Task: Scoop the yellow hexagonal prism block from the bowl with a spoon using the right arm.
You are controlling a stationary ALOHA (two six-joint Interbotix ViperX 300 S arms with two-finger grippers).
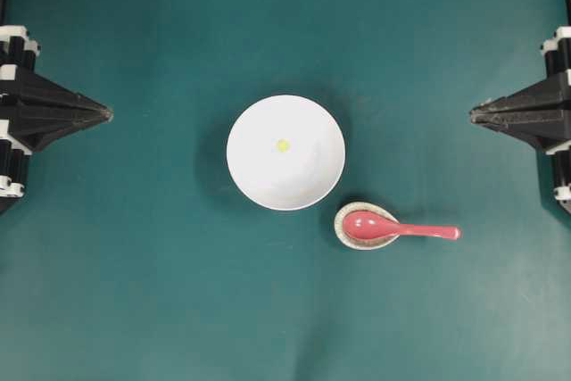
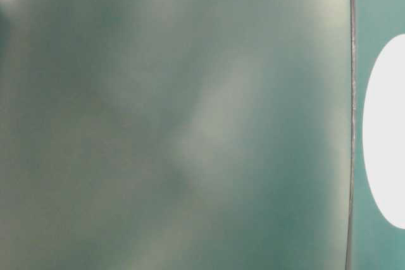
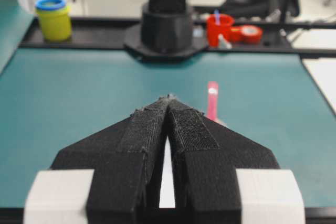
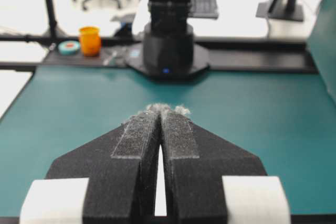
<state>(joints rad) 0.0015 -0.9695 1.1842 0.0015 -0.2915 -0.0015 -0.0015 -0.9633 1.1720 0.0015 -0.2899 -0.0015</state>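
The white bowl [image 1: 285, 153] sits mid-table, with the tiny yellow hexagonal prism block [image 1: 283, 145] lying inside it near the centre. The pink-red spoon [image 1: 399, 229] lies to the bowl's lower right, its scoop resting in a small speckled spoon rest [image 1: 346, 235] and its handle pointing right. The handle also shows in the left wrist view [image 3: 212, 100]. My left gripper [image 1: 107, 114] is shut and empty at the left edge; its tips meet in its wrist view [image 3: 168, 98]. My right gripper [image 1: 475, 114] is shut and empty at the right edge [image 4: 160, 108]. Both are far from the bowl.
The table is covered with a teal mat [image 1: 134, 274]. The table-level view is a blurred teal surface with a slice of the white bowl [image 2: 386, 131] at its right edge. Beyond the mat are a yellow jar [image 3: 53, 18], red cup [image 3: 219, 27] and orange jar [image 4: 90, 40].
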